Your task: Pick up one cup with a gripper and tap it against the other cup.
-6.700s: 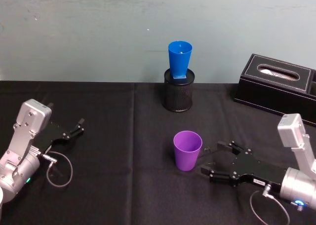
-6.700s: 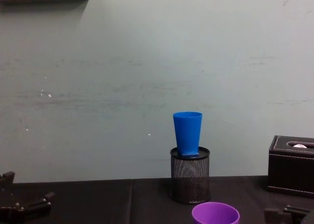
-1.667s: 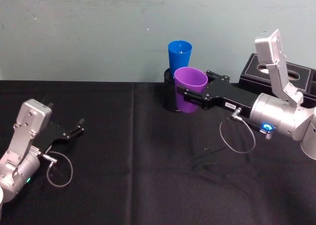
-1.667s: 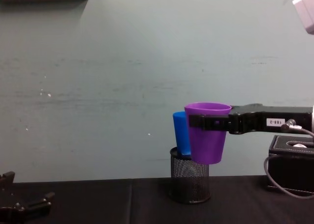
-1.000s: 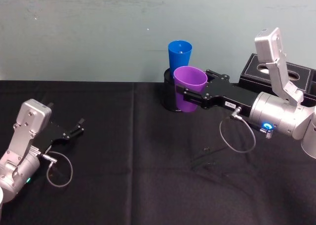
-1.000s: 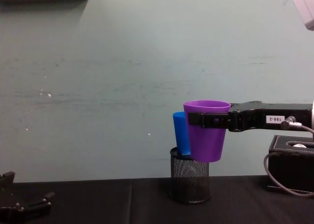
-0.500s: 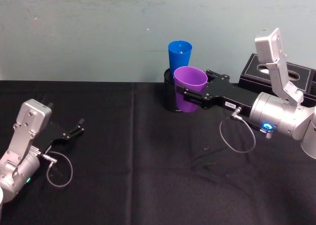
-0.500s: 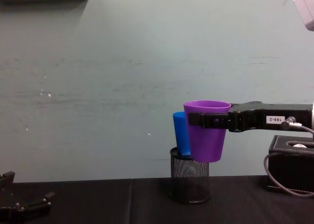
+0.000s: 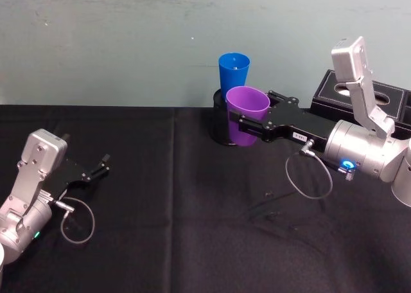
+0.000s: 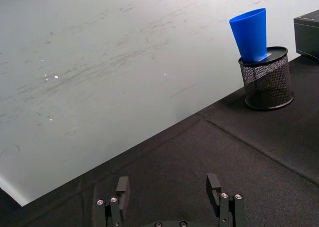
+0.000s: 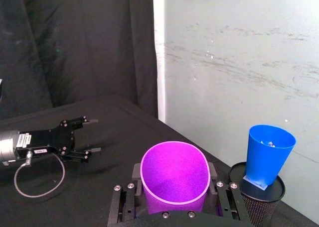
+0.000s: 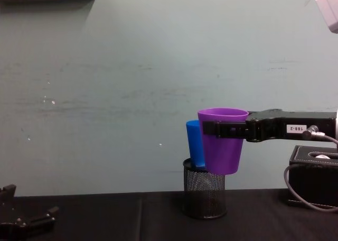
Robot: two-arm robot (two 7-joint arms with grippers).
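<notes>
Right gripper (image 9: 252,110) clamped on purple cup (image 9: 247,116), held in air just before holder (image 12: 203,196) — blue cup (image 9: 233,71) upright in holder, close behind; contact unclear. Left gripper (image 9: 103,164) parked far left of holder — fingers apart.

purple cup (image 9: 246,121): upright, off the table, frame centre, clasped by right gripper (image 9: 252,113) | blue cup (image 9: 233,71): upright atop mesh holder (image 12: 203,198), just upper-left

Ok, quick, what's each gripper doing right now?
Left gripper: open, empty, parked low at left.
Right gripper: shut on the purple cup, held up beside the blue cup.
</notes>
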